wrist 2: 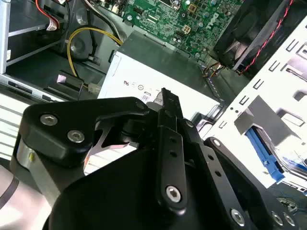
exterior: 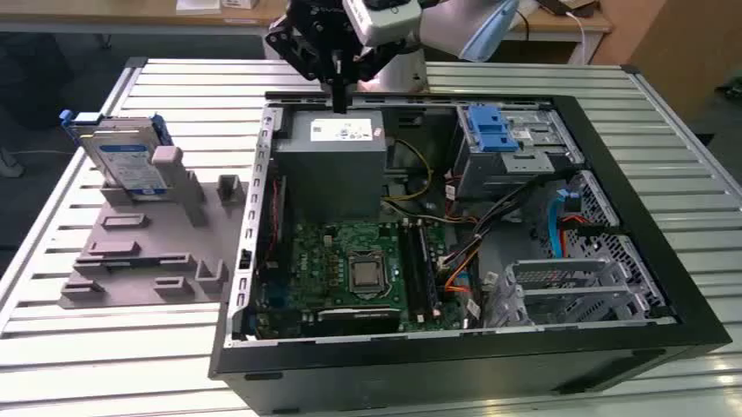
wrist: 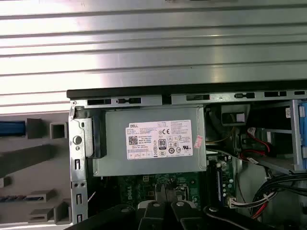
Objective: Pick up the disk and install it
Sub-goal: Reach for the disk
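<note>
The disk (exterior: 125,156) is a silver drive with a blue-and-white label and a blue frame. It stands on edge in a grey holder (exterior: 139,252) on the table, at the exterior view's left. My gripper (exterior: 339,102) hangs over the far edge of the open computer case (exterior: 464,360), just above the grey power supply box (exterior: 336,156), well apart from the disk. Its black fingers are shut with nothing between them, as both wrist views show (wrist: 165,194) (wrist 2: 165,93). A blue edge of the disk (wrist: 12,128) shows beside the holder in the first wrist view.
Inside the case lie a green motherboard (exterior: 360,269), bundled cables (exterior: 464,234) and a silver cage with a blue latch (exterior: 499,139). The case and holder rest on a slatted metal table (exterior: 104,347). The power supply box (wrist: 153,143) sits directly under the fingers.
</note>
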Action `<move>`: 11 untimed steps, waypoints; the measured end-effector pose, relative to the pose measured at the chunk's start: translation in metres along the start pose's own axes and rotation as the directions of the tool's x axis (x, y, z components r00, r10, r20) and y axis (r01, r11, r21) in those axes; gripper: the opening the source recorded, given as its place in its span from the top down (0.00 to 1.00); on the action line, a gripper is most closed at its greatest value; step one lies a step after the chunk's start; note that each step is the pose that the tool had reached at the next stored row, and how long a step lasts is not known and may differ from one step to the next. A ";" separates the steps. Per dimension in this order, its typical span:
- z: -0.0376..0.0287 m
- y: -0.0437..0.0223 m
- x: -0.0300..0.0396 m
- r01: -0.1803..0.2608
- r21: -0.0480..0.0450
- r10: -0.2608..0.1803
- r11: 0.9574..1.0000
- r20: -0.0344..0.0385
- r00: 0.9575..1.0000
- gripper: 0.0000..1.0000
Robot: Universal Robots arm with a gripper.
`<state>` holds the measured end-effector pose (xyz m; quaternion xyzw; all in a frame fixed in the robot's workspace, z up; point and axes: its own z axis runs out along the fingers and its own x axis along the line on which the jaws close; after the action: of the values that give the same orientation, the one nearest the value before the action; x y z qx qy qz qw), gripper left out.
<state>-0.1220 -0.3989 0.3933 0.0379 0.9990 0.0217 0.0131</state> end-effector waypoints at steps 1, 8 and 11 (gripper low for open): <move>0.0000 0.0000 0.0000 0.000 0.000 0.000 1.000 0.000 1.000 0.89; -0.0001 -0.0003 0.0038 0.000 0.000 0.000 1.000 0.000 1.000 0.89; -0.0001 -0.0004 0.0063 0.000 0.000 0.000 1.000 0.000 1.000 0.89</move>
<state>-0.1282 -0.3989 0.3932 0.0379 0.9990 0.0217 0.0131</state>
